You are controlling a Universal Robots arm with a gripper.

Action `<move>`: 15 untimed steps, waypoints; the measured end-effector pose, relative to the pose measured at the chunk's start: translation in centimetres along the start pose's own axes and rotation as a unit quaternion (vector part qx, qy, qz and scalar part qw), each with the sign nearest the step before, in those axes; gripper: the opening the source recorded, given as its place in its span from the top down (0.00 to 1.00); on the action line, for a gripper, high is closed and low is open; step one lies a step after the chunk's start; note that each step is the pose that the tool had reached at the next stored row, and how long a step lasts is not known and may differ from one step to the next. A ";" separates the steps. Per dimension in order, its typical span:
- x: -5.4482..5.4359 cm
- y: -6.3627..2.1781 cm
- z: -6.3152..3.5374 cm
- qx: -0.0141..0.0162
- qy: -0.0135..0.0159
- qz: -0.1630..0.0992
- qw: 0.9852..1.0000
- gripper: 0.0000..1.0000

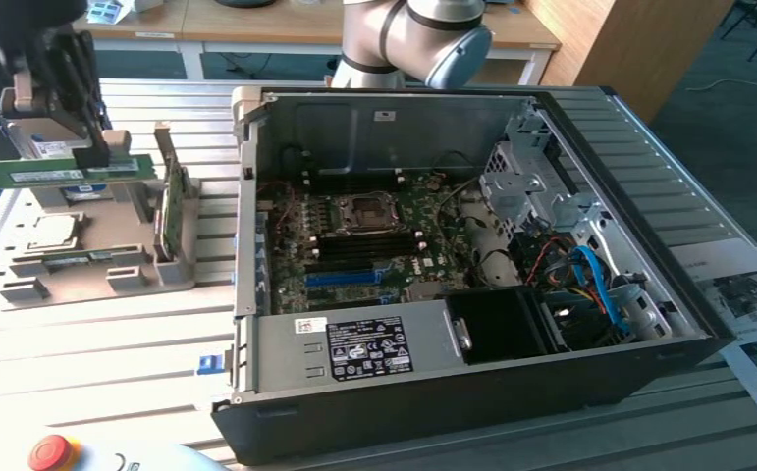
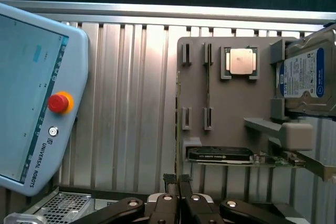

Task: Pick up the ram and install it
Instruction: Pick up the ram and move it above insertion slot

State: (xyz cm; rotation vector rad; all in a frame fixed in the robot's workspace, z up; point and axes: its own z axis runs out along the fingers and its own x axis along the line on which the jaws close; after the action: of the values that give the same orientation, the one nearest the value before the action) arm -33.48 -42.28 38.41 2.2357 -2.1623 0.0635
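The ram [image 1: 37, 176], a long green stick with a white sticker, hangs level above the grey parts fixture [image 1: 135, 270] at the exterior view's left. My gripper [image 1: 88, 160] is shut on its upper edge. In the wrist view the fingertips [image 2: 170, 182] are pressed together, and the ram runs away from them edge-on as a thin dark line [image 2: 177, 124]. The open computer case [image 1: 692, 329] lies to the exterior view's right, with the motherboard's dark memory slots [image 1: 351, 253] exposed and well apart from the gripper.
On the fixture [image 2: 231, 119] sit a silver processor chip [image 2: 240, 61], a hard drive with a blue-white label [image 2: 307, 77], a graphics card [image 2: 220, 154] and another green stick [image 1: 90, 257]. A teach pendant [image 2: 31, 103] with a red stop button lies on the slatted table [image 2: 131, 103].
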 end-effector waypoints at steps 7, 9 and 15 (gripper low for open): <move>0.3 -2.34 0.03 -0.004 0.000 0.000 1.000 0.88; 0.3 -3.00 0.04 -0.005 0.000 0.000 1.000 0.88; 0.6 -5.08 0.06 -0.009 0.000 -0.001 1.000 0.88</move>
State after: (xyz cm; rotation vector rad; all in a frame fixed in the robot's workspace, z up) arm -28.39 -42.69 38.40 2.2270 -2.1527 0.0421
